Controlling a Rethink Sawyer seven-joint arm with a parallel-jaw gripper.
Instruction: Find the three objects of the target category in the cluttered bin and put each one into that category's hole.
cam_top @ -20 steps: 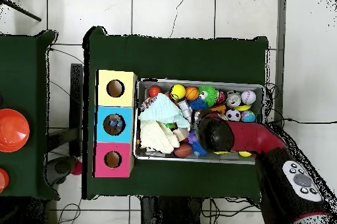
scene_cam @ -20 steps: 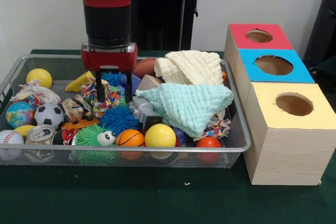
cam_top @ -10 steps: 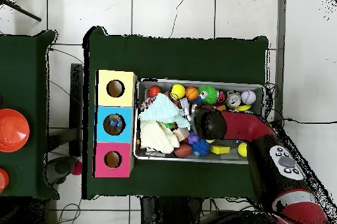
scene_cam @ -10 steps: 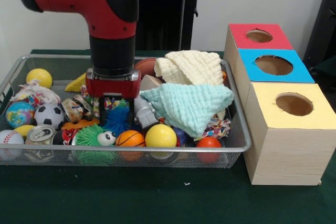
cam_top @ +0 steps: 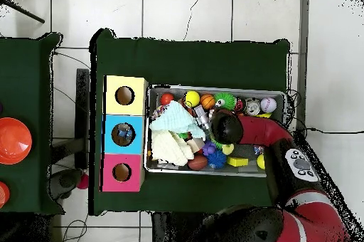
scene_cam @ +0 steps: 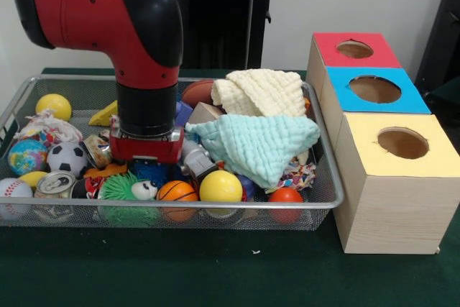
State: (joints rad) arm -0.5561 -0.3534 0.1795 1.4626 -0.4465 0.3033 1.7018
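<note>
Front view, and the gripper (scene_cam: 147,165) is buried right down in the clutter of the wire bin (scene_cam: 327,177), its red block sitting just above the blue spiky ball (scene_cam: 151,172). That ball lies directly underneath the claw, no sideways offset to speak of, so by my reading any grab here is a straight vertical affair. The fingers themselves are hidden behind the block and the toys, so I cannot tell whether they are spread or closed on anything. Just beside it: the green spiky ball (scene_cam: 118,186) with its googly eye to one side, the mini basketball (scene_cam: 177,190) and the yellow ball (scene_cam: 221,186) toward the front rim, the soccer ball (scene_cam: 67,157) further off. The mint cloth (scene_cam: 259,143) and cream cloth (scene_cam: 260,93) drape over the end of the bin nearest the box. From overhead the arm's black wrist covers the middle of the bin, and the three holes, yellow hole (cam_top: 124,96), blue hole (cam_top: 123,134) and pink hole (cam_top: 121,172), line up beyond the cloth end, well apart from the claw. Which category is wanted, the pictures don't say.
</note>
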